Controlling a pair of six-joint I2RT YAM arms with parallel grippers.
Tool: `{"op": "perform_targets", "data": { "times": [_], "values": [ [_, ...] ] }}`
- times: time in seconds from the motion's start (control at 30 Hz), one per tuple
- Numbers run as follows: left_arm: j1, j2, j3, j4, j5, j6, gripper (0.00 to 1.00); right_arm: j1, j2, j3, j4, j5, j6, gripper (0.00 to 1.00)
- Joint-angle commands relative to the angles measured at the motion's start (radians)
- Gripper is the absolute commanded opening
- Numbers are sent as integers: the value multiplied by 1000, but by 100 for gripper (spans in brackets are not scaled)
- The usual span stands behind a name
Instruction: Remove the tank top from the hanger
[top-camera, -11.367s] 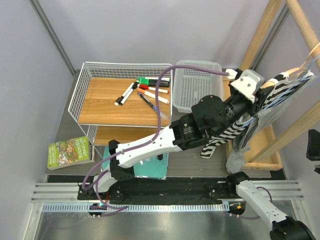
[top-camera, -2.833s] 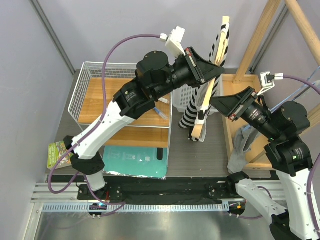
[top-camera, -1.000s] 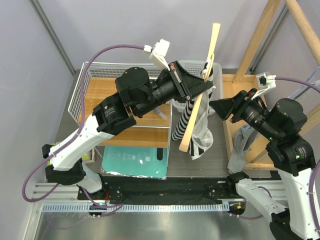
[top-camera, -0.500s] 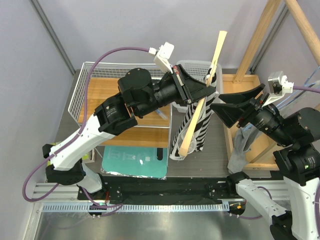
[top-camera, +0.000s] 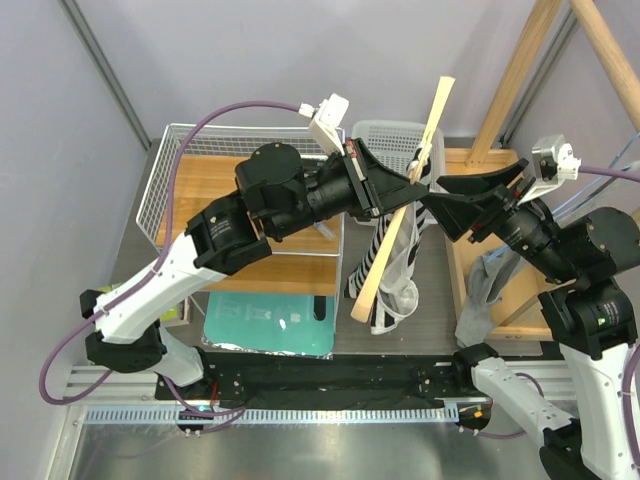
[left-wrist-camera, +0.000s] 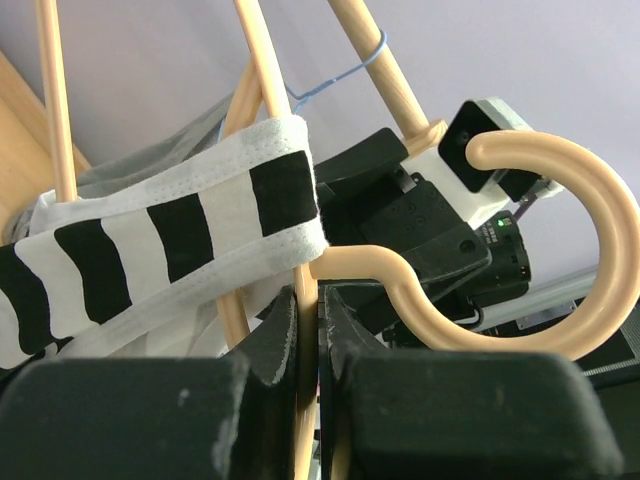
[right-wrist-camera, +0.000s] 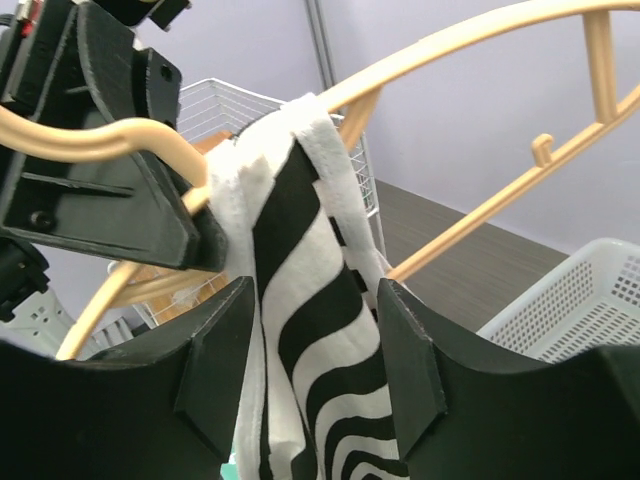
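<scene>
The tank top (top-camera: 395, 290) is hanging draped on the hanger (left-wrist-camera: 540, 148), above the table (top-camera: 436, 330). The left gripper (left-wrist-camera: 308, 318) is clamping tight on the hanger's neck. The right gripper (right-wrist-camera: 315, 287) is straddling the tank top, jaws apart.

wire shelf (top-camera: 160, 160) left of hanger (top-camera: 368, 285), wooden rack (top-camera: 525, 65) close on right

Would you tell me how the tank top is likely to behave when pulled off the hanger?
Probably floppy: the tank top hangs in loose folds below the hanger. Likely light, as a thin strap carries it. It may snag rather than slide, since that strap wraps the hanger's arm beside the left claw.
</scene>
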Motion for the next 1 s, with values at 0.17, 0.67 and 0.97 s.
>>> {"op": "perform_targets", "data": {
  "times": [0.17,0.67,0.97],
  "values": [
    [-11,-46,8,69,68,-14,0,0,28,12,50,2,-28,60],
    [-14,-61,-11,33,2,23,0,0,74,17,268,307,126,1],
    [-14,-102,-66,39,7,26,0,0,235,154,270,619,22,1]
  ]
}}
